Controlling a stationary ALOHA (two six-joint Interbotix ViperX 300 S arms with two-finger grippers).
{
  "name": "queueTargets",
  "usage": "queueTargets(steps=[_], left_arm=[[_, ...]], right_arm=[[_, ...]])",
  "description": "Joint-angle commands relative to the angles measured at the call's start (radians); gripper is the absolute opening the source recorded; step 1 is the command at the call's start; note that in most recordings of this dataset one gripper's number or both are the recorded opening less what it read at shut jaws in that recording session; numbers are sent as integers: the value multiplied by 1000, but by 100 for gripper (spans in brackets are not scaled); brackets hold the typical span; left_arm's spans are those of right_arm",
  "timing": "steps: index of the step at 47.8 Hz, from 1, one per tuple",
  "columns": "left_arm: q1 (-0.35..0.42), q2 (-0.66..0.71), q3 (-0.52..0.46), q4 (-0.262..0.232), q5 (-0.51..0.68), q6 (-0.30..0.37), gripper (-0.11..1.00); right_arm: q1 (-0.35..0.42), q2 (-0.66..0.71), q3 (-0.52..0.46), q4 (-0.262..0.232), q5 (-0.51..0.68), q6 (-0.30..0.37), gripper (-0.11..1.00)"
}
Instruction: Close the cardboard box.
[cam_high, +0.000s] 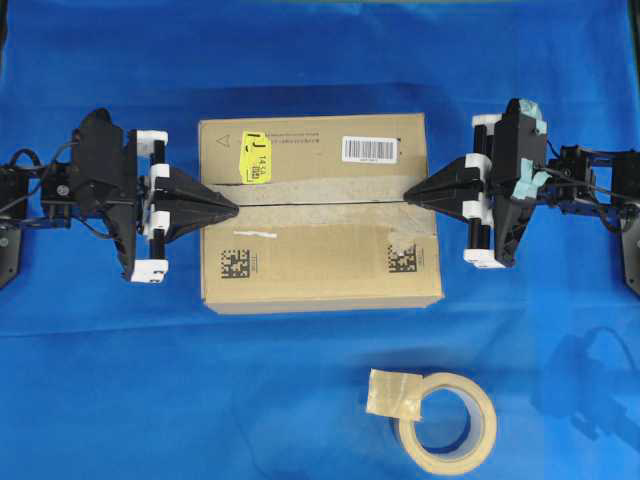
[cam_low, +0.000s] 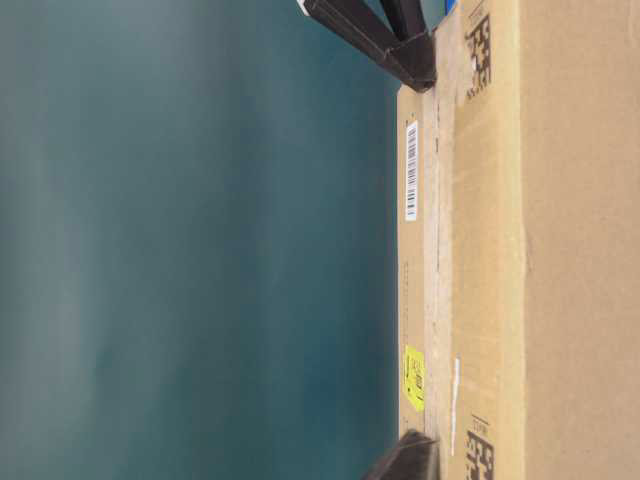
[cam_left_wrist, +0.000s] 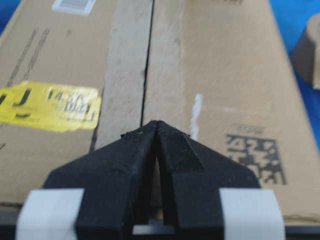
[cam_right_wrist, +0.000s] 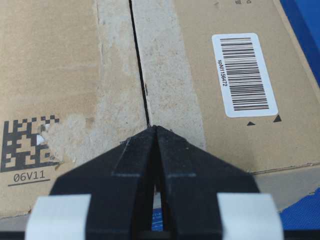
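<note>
So the cardboard box (cam_high: 320, 210) sat in the middle of the blue cloth (cam_high: 100, 380), top flaps already folded flat and meeting at a thin dark seam (cam_high: 320, 201) that ran left to right. Both arms had come in from opposite ends. The left gripper (cam_high: 234, 206) had its fingers pinched together into a point with nothing between them, tip resting right on the seam's left end. The right gripper (cam_high: 409, 197) was the mirror image, clenched empty and planted on the right end. Best guess at why: closed fingers make a decent blunt poker, and pressing at both ends of the seam would keep the two flaps from springing back up.

The overhead view was the only one that showed the whole layout, plus the tape roll (cam_high: 445, 421) lying well apart toward the near edge. The wrist views gave what it couldn't: how tight the gap was, and that each tip landed on the old tape strip. The right one read the barcode label (cam_right_wrist: 244, 73) clearly, the left one the yellow sticker (cam_left_wrist: 49, 105). The table-level view confirmed the top lay flat, with no flap poking up.
</note>
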Motion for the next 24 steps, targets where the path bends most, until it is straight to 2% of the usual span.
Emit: queueTargets(steps=[1, 24], left_arm=[[3, 14, -9, -3, -11, 5, 0], [25, 58, -12, -5, -23, 6, 0]], right_arm=[[-9, -3, -11, 3, -6, 0, 0], [-9, -3, -9, 3, -6, 0, 0]])
